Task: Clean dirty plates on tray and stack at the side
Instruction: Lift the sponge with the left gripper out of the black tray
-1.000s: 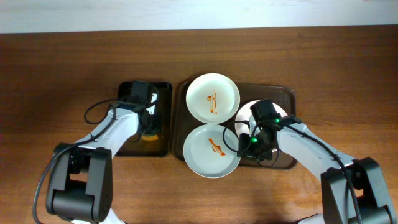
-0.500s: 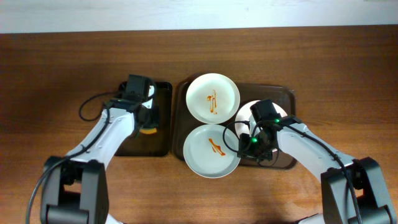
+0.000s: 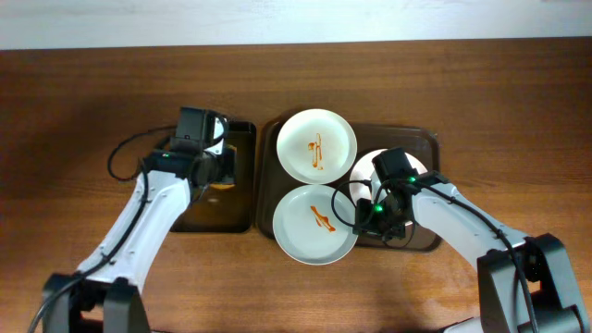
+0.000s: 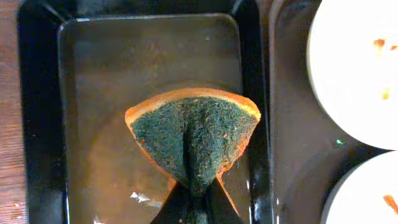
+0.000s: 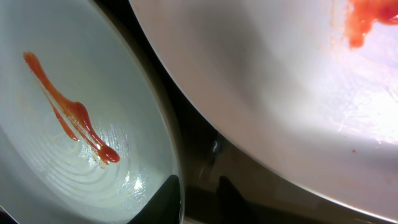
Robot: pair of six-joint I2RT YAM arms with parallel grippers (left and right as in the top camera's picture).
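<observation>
Three sauce-streaked plates lie on the tray point(image 3: 427, 141): the far plate point(image 3: 316, 146) at its far-left corner, the near plate point(image 3: 314, 224) across its near-left rim, and the third plate point(image 3: 363, 165) toward its right, partly hidden by the right arm. The left gripper point(image 4: 189, 210) is closed on a folded sponge point(image 4: 193, 134), held above the black tray point(image 4: 40, 124) just left of the tray. The right gripper point(image 5: 199, 196) is held low over the tray between the near and third plates. Its fingers are narrowly parted and the near plate's rim is seen between them.
</observation>
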